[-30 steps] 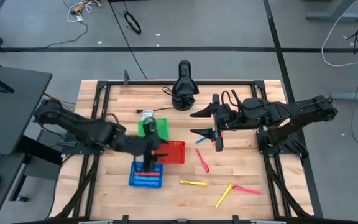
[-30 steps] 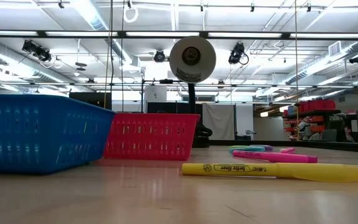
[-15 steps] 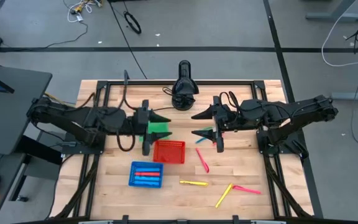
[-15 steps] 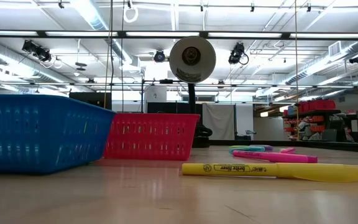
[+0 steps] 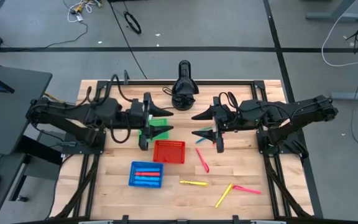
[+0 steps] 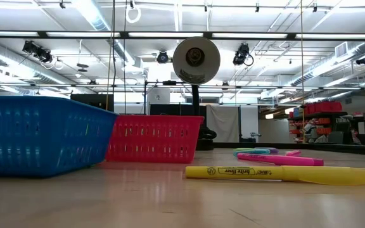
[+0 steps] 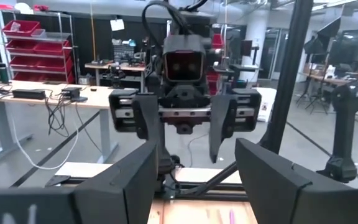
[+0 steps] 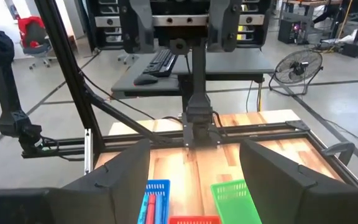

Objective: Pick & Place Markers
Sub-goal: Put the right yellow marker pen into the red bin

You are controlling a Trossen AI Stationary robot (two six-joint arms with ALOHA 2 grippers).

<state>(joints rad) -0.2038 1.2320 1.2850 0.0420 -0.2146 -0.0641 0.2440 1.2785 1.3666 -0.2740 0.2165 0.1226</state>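
Markers lie in two groups on the table (image 5: 241, 158). Loose ones sit on the bare wood at my right side: a pink marker (image 5: 202, 160) just beside the red basket (image 5: 169, 151), a yellow marker (image 5: 193, 183) nearer the front edge, and a second yellow marker (image 5: 223, 195) touching or nearly touching another pink marker (image 5: 246, 189) at the front right. A teal marker (image 5: 201, 139) shows just under the right gripper (image 5: 219, 127). More markers, blue and red, lie inside the blue basket (image 5: 146, 175), which stands in front of the red one.

I see the left gripper (image 5: 146, 121) raised over the green basket (image 5: 156, 129), behind the red basket, its fingers spread wide and holding nothing. All loose markers lie well apart from it, across the red basket.

I see the right gripper raised too, facing the left one across the middle of the table, fingers spread wide and empty. The teal marker lies closest to it; the pink marker is near, toward the front; the yellow ones lie farther forward.

In the low view the yellow marker (image 6: 275, 173) lies flat in the foreground, with a pink marker (image 6: 280, 159) and the teal marker (image 6: 252, 152) behind it. In the right wrist view the blue basket (image 8: 156, 200) holds its markers beside the green basket (image 8: 235, 198).
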